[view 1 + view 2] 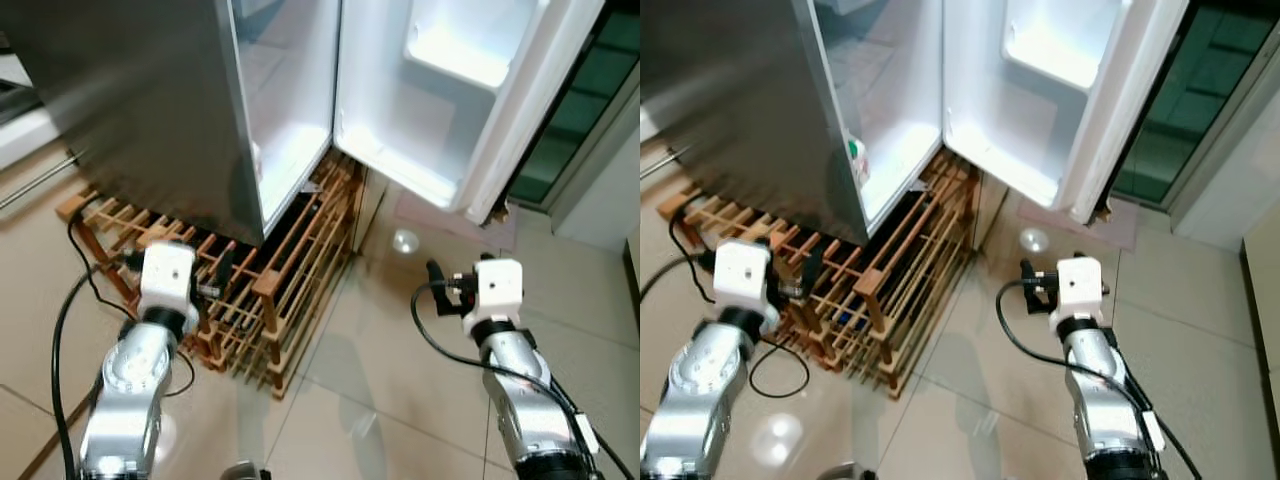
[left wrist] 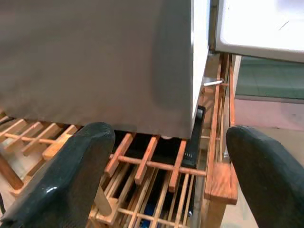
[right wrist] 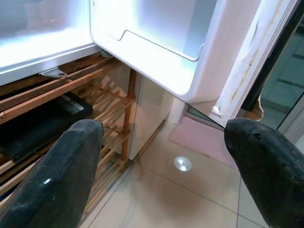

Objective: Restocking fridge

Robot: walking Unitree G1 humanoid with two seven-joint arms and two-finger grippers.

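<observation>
Nearest, both robot arms reach forward over a tiled floor. The left gripper, fingers apart and empty, hovers above a wooden slatted rack's near edge. The right gripper, fingers also apart, hangs over bare tile. Beyond, the fridge sits on the rack, its door swung open.

both silver arms reach forward and down, bent at the elbow. the left gripper has its fingers spread wide apart, holding nothing. the right gripper is likewise spread wide and holding nothing.
</observation>
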